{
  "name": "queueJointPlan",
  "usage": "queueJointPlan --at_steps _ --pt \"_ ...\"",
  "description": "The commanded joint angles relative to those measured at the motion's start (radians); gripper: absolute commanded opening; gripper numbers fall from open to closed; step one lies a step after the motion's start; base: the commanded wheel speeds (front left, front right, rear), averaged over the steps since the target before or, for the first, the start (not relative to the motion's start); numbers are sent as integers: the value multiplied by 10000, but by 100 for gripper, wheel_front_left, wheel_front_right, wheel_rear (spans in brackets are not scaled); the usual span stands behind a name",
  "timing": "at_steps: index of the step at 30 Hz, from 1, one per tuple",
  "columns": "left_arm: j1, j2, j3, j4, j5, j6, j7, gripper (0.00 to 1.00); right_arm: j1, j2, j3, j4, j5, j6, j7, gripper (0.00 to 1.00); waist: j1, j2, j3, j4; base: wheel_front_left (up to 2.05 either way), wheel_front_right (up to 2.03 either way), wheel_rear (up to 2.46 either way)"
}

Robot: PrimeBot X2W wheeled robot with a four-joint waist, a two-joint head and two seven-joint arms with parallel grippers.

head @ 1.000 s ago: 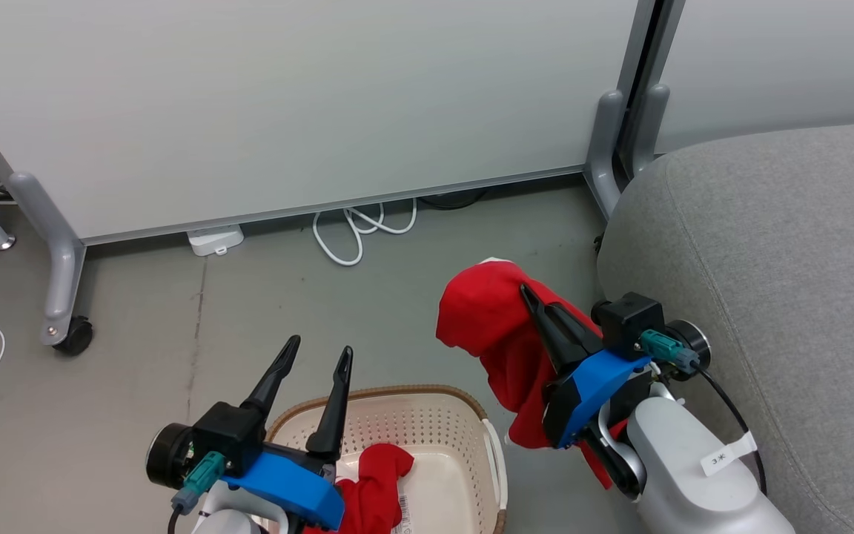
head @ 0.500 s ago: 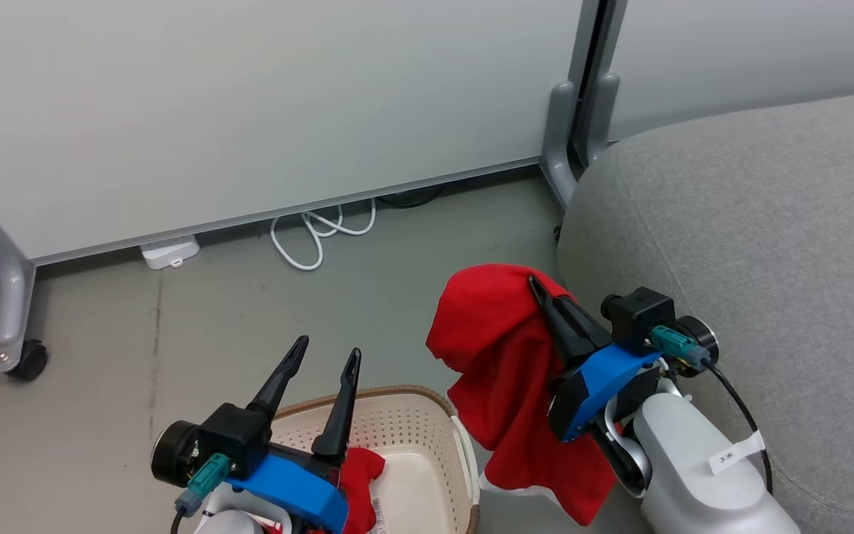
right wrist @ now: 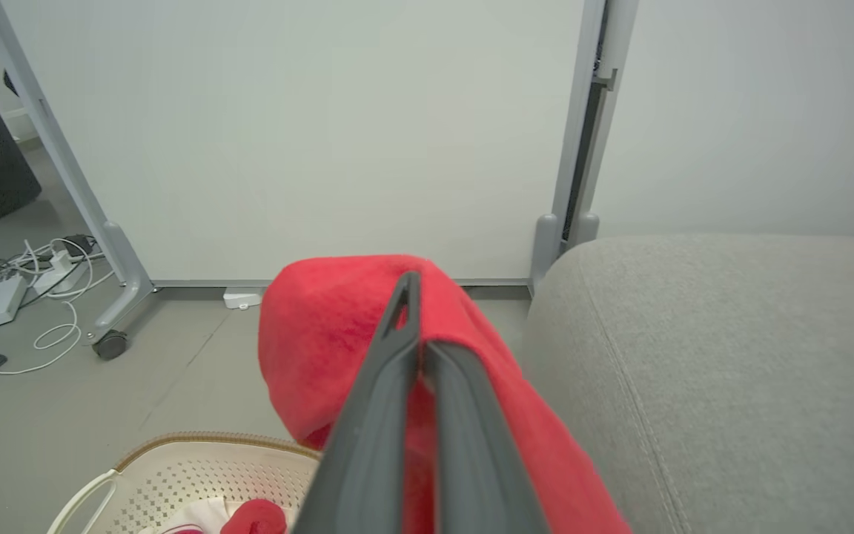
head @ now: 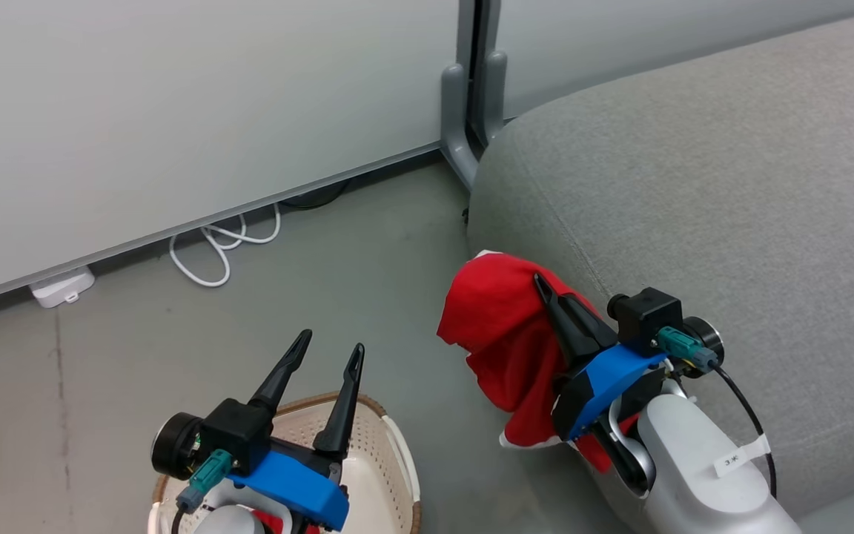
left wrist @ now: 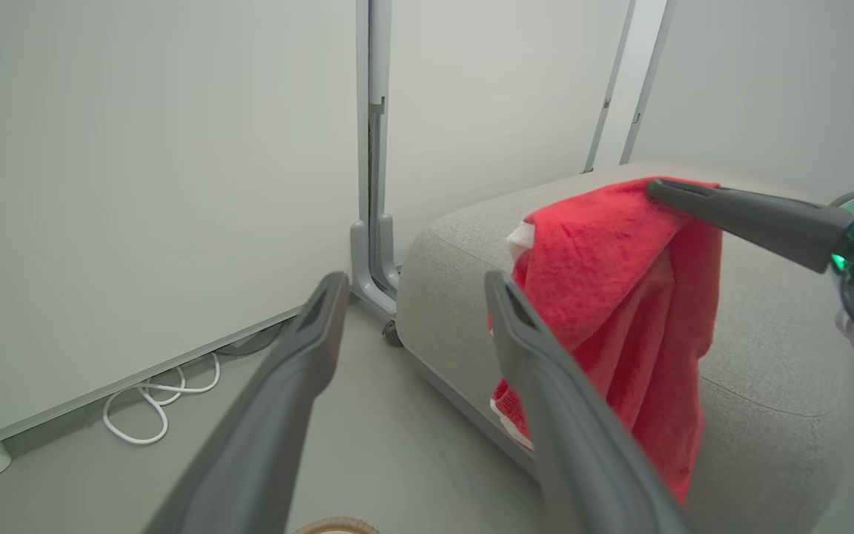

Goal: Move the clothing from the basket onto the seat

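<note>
While left gripper point(head: 333, 340) gapes (empty), right gripper point(head: 540, 281) pinches the clothing point(head: 492, 315).

Clothing point(head: 494, 319): bright red cloth, soft, nubby pile like towelling, matt; white trim at one edge.
Seat point(head: 694, 170): grey woven upholstery, coarse grain, matt, stitched seam.
Basket point(head: 371, 467): cream plastic, smooth, faint sheen, perforated wall; brown woven rim.
Left tool point(head: 331, 340), right tool point(head: 538, 280): dark matt fingers, plastic by the look; blue housing point(head: 605, 378) smooth plastic.
Floor point(head: 323, 282): grey, smooth, matt, scuffed.
Partition panel point(head: 175, 111): pale, smooth, matt.
Post point(head: 457, 126): grey, satin, looks like painted metal.
Cable point(head: 212, 245): white, slightly glossy.
</note>
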Motion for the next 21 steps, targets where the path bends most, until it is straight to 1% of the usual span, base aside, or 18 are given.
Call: queueJointPlan --at_steps 1,14,21 --pt "-149 65 14 -20 36 -13 -27 100 122 -14 -10 -58 45 1 -37 0 0 -1 64 -311 0 0 0" --pt "-140 99 86 -87 200 -13 -27 100 247 -13 52 -273 115 1 -37 0 0 -1 183 -1616 0 0 0" --pt "-160 120 49 -90 198 -12 -27 100 268 -11 48 -318 183 2 -37 0 0 -1 248 -1846 0 0 0"
